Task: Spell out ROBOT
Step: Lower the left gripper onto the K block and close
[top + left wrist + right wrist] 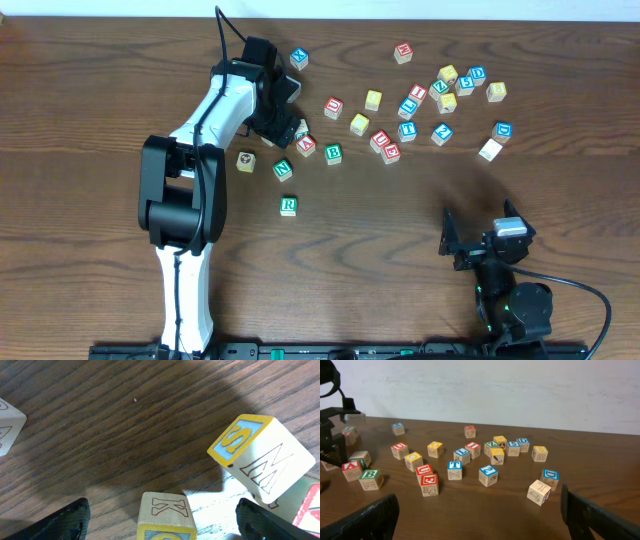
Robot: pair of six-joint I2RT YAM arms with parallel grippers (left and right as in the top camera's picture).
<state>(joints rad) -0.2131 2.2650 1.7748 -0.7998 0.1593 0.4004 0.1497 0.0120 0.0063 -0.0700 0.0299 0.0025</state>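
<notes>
Below the centre-left cluster in the overhead frame, the green-bordered R cube (288, 206) sits by itself on the counter (100, 80), apart from the others. Up and to its right, the green-bordered B cube (333, 153) lies at the cluster's right edge, near a red-lettered cube (306, 146). A green N cube (283, 169) lies between R and the cluster. Further right are a yellow-faced cube (359, 124) and, diagonally above it, a second yellow-faced cube (373, 100). The blue-bordered T cube (407, 130) sits in the scatter toward the upper right.

My left pincer (283, 128) hangs over the cluster's upper left. Its fingers (70, 520) stand wide, with a K cube (165, 510) between them and touched by neither. A cube marked S and M (260, 457) lies to the right.

My right pincer (478, 238) is at the lower right, wide and empty, well apart from every cube.
</notes>
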